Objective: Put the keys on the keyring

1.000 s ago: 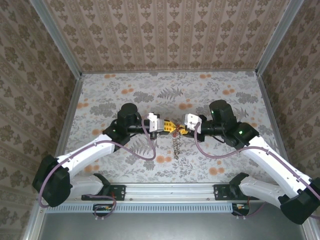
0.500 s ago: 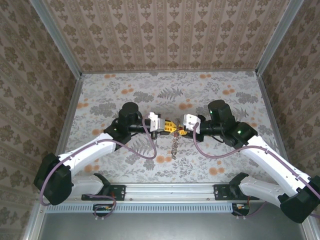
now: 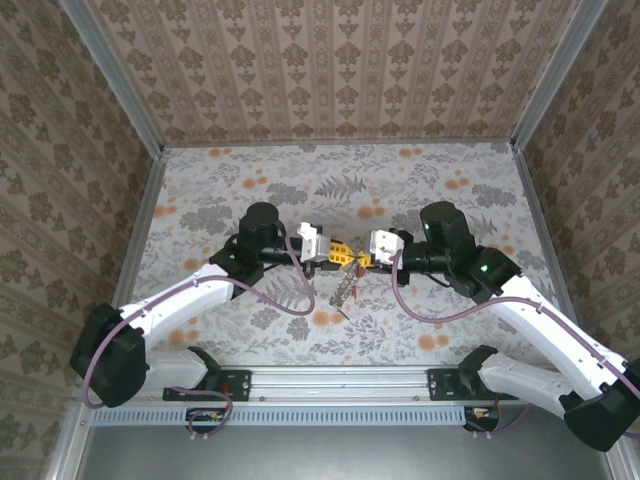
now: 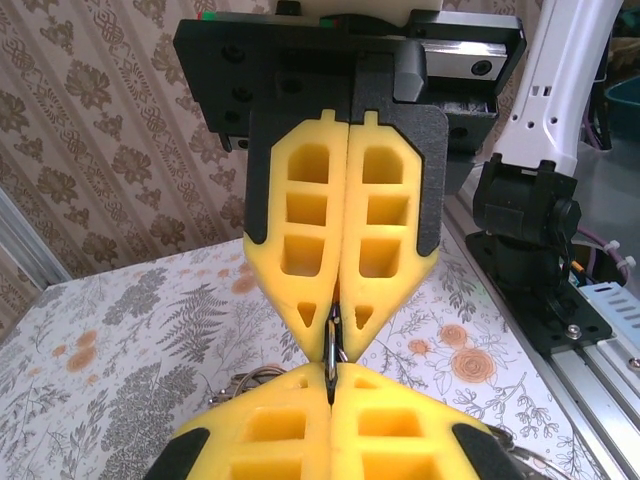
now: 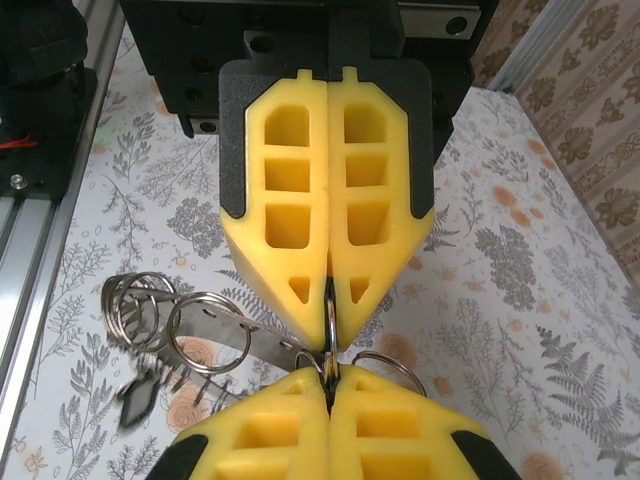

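Both arms meet tip to tip over mid-tabletop, left gripper coming in from the left, right gripper from the right, yellow tips touching or nearly so. In the left wrist view the left gripper sits at the top of the frame, fingers pressed together. The right gripper faces it from below with its own fingers likewise pressed together. A thin metal loop, the keyring, runs edge-on across the small gap between the two tips, with one end nipped in each pair of fingers. The right wrist view gives the mirror of this: right gripper above, left gripper low, the same keyring seen as a thin upright line caught in both seams. More wire rings and flat silver keys trail off beside the tips, off the tabletop. Another loop shows just right of the right gripper's tip. One small dark piece hangs lowest, blurred; cannot tell what it is. From overhead the keys hang as a short slanting string just nearer the bases than the touching tips, between the two forearms. Whether the lower end touches the tabletop cannot be told. Which key sits on which ring is too fine to make out. Tabletop is floral-patterned, with a metal rail along the near edge.
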Available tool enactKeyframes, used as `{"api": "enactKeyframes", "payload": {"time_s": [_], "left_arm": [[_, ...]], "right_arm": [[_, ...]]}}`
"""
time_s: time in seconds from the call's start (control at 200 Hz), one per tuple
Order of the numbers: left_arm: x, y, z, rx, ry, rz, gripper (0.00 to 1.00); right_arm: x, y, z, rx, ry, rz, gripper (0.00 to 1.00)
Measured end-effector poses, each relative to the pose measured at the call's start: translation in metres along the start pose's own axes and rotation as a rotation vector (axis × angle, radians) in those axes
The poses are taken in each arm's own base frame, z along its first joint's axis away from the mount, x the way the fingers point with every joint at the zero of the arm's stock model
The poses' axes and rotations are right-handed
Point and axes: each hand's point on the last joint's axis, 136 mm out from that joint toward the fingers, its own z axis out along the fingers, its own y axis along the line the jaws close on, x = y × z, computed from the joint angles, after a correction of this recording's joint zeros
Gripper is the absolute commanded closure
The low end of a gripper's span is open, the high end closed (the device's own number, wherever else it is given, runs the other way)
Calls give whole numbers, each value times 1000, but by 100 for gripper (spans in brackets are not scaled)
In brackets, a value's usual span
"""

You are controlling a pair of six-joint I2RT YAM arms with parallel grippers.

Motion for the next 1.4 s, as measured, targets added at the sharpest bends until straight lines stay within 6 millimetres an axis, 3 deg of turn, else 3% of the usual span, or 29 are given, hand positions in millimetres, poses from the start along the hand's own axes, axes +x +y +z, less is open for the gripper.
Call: {"api": "enactKeyframes", "payload": {"time_s": [0.18,0.54,0.975,1.065,1.2,1.355,1.4], "left_arm": [[0,2,0,9,47,-26,79],[1,7,-2,21,156,-43,79],[25,-1,0,67,238,-135,68],[27,0,1,68,249,-152,75],[33,4,6,54,283,-176,100],[34,5,6,44,302,-168,100],[34,6,7,44,301,-164,100]], "right_arm": [[1,0,1,1,8,4,100],[25,4,15,-36,94,61,100],[25,3,15,-30,100,86,100],[26,2,16,-29,103,88,100],[28,2,17,-29,109,97,100],[30,1,16,-21,118,109,100],[30,1,16,-19,119,110,90]]}}
